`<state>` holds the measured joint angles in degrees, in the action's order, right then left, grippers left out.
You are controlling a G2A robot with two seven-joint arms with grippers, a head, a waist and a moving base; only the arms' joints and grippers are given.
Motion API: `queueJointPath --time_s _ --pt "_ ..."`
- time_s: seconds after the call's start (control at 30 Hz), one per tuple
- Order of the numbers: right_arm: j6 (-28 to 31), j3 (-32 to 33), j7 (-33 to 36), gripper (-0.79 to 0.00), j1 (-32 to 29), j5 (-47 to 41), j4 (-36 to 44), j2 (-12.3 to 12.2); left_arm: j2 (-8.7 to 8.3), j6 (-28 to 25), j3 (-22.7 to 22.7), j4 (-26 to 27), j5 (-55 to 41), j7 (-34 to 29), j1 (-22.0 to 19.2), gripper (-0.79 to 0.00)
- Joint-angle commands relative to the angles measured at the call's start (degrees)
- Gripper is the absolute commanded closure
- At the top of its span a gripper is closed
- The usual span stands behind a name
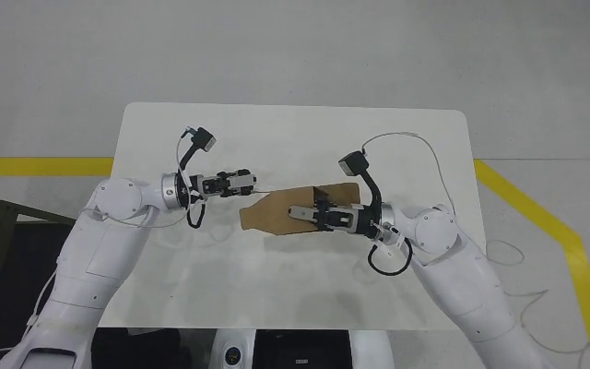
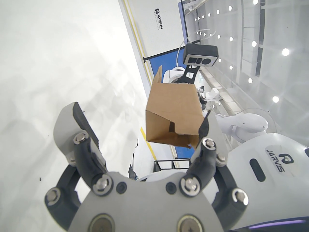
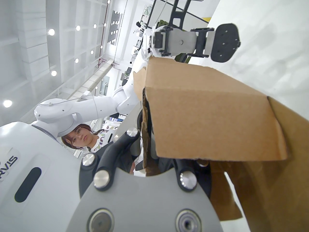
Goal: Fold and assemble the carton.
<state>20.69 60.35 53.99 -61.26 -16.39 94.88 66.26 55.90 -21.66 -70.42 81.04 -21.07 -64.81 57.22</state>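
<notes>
White bench (image 1: 295,277) spreads under both my arms, with grey floor (image 1: 295,46) and a yellow line (image 1: 55,166) beyond its edges. Over the bench's middle hangs the carton (image 1: 286,210), brown cardboard opened into a rough box; it looks lifted off the surface. My right jaws are clamped on a wall at its right end, I judge to steady it and turn its loose end toward my other arm. That end is not closed: one flap (image 2: 158,76) stands out past the body, and a ragged-edged panel with a dark slot (image 2: 172,126) sits half folded. My left jaws hover just beside it, spread wide with nothing between the pads (image 2: 83,119), likely placed to press those flaps in.
</notes>
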Motion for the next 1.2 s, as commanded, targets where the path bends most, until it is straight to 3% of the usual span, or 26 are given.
queueJointPath --time_s 0.0,1.17 --pt "0.3 -0.27 -0.06 0.0 0.28 -0.09 -0.3 0.08 0.06 -0.11 0.57 -0.25 0.99 0.01 0.09 -0.785" --pt "1.07 -0.94 -1.51 0.0 1.33 -0.48 -0.95 0.53 0.82 -0.57 4.45 -0.15 -0.72 -3.05 -1.39 -0.785"
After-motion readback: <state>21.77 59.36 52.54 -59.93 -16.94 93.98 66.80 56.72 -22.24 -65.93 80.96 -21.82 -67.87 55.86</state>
